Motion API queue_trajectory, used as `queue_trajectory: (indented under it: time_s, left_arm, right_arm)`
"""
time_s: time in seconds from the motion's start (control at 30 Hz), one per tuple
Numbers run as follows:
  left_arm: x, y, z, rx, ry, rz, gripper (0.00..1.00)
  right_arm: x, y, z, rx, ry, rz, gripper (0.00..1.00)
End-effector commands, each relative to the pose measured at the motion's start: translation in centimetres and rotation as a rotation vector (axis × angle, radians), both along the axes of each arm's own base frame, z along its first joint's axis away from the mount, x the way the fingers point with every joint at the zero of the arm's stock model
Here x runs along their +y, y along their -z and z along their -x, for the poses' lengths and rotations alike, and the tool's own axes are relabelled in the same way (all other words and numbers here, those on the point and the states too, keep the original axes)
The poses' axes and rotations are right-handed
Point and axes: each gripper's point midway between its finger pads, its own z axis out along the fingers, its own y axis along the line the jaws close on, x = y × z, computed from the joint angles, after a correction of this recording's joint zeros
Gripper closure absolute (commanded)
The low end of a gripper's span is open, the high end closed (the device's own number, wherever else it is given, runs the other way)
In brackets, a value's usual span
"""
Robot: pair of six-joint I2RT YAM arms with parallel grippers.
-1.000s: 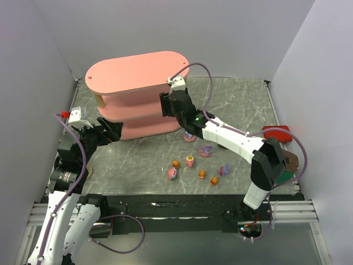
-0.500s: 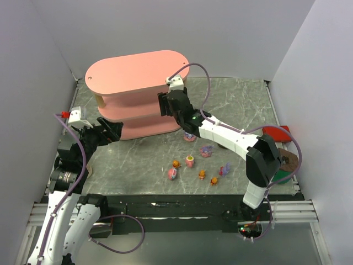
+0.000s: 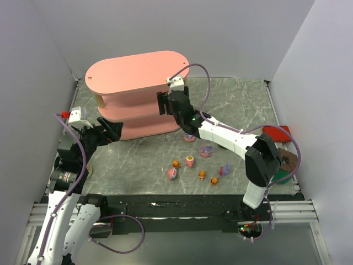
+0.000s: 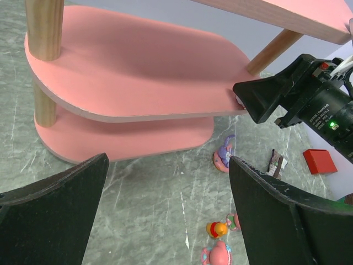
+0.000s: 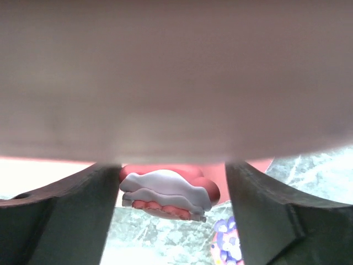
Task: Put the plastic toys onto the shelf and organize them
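Observation:
The pink three-tier shelf (image 3: 138, 72) stands at the back left. My right gripper (image 3: 161, 104) reaches in at the right end of its middle tier. In the right wrist view a pink-white toy (image 5: 165, 193) lies between the fingers (image 5: 71, 221), which stand a little wider than it; the gripper (image 5: 172, 210) is open. Several more toys lie on the table: a purple one on a pink base (image 3: 189, 136), another purple one (image 3: 207, 149), an orange bear (image 3: 176, 164). My left gripper (image 3: 113, 131) hangs open and empty by the shelf's (image 4: 138, 83) left end.
A red flat box (image 3: 277, 132) lies at the right edge, near the right arm's elbow, and a brown snack bar lies under the right forearm. Grey walls close in the table on three sides. In the left wrist view the snack bar (image 4: 276, 162) and red box (image 4: 320, 161) show beyond the shelf.
The right gripper's jaws have widened around the pink-white toy at the middle tier, and the right arm's elbow has shifted slightly left. The left arm has not moved.

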Motion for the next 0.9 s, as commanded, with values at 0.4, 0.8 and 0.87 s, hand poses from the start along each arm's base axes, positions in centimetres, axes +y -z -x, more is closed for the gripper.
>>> queue_trajectory:
  time_s: [0.4, 0.8, 0.87]
  left_arm:
    - [0.2, -0.8, 0.0, -0.033, -0.005, -0.011, 0.04]
    - [0.3, -0.7, 0.1, -0.034, -0.011, -0.013, 0.04]
    - [0.3, -0.7, 0.1, -0.034, -0.011, -0.015, 0.04]
  right_arm:
    - [-1.3, -3.1, 1.9, -0.06, -0.03, -0.094, 0.0]
    - [-2.2, -4.8, 5.0, -0.052, -0.129, -0.109, 0.0]
    - [-2.4, -4.0, 6.0, -0.018, -0.155, -0.104, 0.0]
